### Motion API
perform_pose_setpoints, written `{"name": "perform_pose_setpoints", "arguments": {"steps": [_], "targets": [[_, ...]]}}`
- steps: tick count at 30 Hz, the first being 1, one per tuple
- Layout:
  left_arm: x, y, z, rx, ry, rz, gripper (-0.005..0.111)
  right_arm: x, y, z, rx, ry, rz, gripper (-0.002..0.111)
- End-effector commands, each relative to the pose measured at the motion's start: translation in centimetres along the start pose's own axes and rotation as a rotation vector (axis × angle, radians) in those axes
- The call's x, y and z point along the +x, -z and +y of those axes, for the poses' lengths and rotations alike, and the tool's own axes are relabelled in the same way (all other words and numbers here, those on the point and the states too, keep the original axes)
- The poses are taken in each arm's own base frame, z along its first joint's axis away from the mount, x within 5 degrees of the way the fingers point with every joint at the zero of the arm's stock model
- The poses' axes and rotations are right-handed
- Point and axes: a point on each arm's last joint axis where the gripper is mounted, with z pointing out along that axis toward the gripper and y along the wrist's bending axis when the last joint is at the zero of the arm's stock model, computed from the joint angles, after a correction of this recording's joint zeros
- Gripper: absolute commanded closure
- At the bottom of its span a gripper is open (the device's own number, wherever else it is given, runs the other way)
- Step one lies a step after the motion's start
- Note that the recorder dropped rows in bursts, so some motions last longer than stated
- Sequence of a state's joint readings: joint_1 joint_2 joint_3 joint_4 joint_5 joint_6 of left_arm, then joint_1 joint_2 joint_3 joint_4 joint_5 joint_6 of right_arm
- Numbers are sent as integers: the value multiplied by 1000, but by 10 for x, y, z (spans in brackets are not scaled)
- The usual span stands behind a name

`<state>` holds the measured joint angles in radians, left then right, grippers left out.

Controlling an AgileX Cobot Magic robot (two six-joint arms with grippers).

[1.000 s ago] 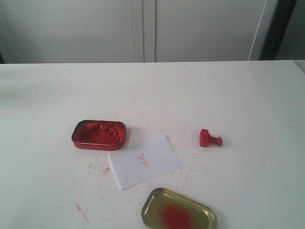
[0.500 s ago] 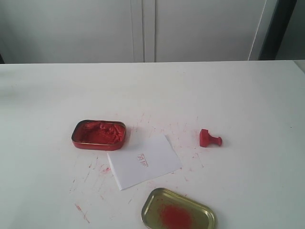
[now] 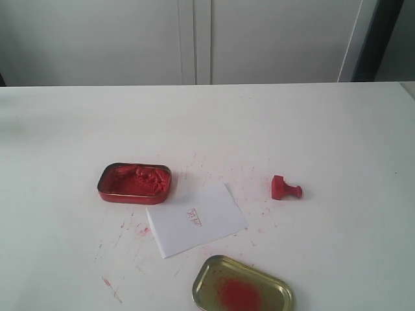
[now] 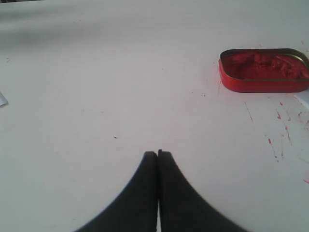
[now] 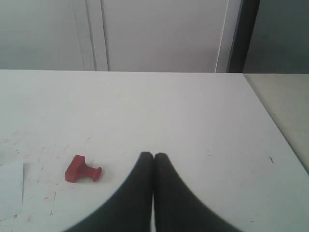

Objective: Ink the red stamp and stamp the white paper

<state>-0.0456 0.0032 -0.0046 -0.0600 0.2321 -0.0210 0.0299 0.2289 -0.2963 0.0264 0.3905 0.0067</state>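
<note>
red stamp (image 3: 284,188) lies on its side on the surface (image 3: 324,129), free of both pincers, paper already bearing a faint red mark.

white paper (image 3: 195,219) sits mid-scene in the exterior view; the stamp is at about 2 o'clock from it, well apart, the red ink tin (image 3: 135,182) at 10 o'clock touching its corner, the gold lid (image 3: 243,286) at 5 o'clock. left pincer (image 4: 157,153) has its tips pressed together, holding nothing, well away from the tin; right pincer (image 5: 153,155) likewise together and empty, the stamp well away from it. judged step: either done, or a pickup not yet begun. next move would call for the right pincer to part and take the knob handle.
</note>
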Motion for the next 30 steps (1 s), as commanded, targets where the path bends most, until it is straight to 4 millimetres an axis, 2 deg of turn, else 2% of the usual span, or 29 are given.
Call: {"name": "perform_pose_setpoints", "arguments": {"steps": [1,17,30], "targets": [[1,0,0,1,8,1,107,9,5,0,0,3,-20,108],[1,0,0,1,8,1,107,35,10,-1,-1,6,-59,108],[1,0,0,1,8,1,107,76,-3,-2,2,4,31,108]]}}
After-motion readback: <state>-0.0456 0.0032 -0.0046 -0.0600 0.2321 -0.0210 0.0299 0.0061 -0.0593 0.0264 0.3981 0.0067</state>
